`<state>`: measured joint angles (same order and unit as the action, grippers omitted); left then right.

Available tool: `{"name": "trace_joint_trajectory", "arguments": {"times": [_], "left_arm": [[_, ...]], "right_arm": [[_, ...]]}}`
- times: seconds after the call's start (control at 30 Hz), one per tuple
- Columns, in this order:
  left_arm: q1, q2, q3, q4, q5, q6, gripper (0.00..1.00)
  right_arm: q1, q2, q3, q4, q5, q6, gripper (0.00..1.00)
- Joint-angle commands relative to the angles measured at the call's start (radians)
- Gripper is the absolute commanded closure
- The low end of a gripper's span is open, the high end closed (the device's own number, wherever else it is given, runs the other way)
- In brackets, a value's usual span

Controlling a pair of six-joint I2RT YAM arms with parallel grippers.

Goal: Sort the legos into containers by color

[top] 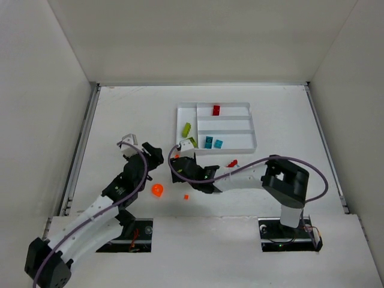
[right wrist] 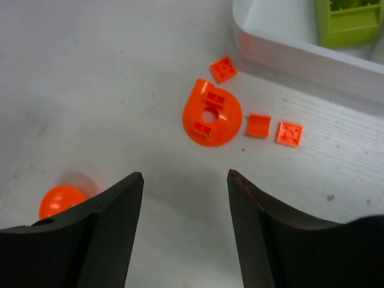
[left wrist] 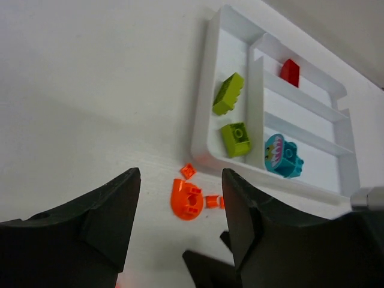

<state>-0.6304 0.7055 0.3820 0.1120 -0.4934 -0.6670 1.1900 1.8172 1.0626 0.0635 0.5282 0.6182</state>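
If right fingers (right wrist: 108,234) are lowered off-centre: orange round piece (right wrist: 211,114) likely shoved, not gripped; it lies flat on the worktop (right wrist: 90,90).
Small orange tiles (right wrist: 258,125): could be scattered; they lie just beside the round piece, near the tray wall (right wrist: 282,51).
Orange dome (right wrist: 60,201): could be rolled away if clipped; seen close to one right finger.
Arms: both crowded over the same patch; collision judged possible.
Right fingers: spread wide, nothing held or touched.
Left fingers (left wrist: 102,222): spread wide, nothing held.

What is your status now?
Left gripper open, right gripper open, both empty. Orange pieces loose beside tray. Tray holds green bricks, teal bricks, red brick. Nothing in the way.
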Motion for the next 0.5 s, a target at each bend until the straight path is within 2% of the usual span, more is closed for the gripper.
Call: {"name": "trace_joint_trajectory", "arguments": {"times": [0.0, 0.17, 0.47], "left_arm": [[0.011, -0.121, -0.041, -0.312, -0.054, -0.143, 0.45], [-0.016, -0.19, -0.055, -0.533, -0.079, -0.279, 0.43], [-0.145, -0.149, -0.017, -0.695, -0.131, -0.424, 0.42]], "right_arm": [[-0.036, 0.066, 0.109, 0.059, 0.01, -0.035, 0.36], [-0.065, 0.154, 0.197, 0.009, 0.042, -0.034, 0.39], [-0.086, 0.246, 0.272, -0.031, 0.067, -0.038, 0.43]]}}
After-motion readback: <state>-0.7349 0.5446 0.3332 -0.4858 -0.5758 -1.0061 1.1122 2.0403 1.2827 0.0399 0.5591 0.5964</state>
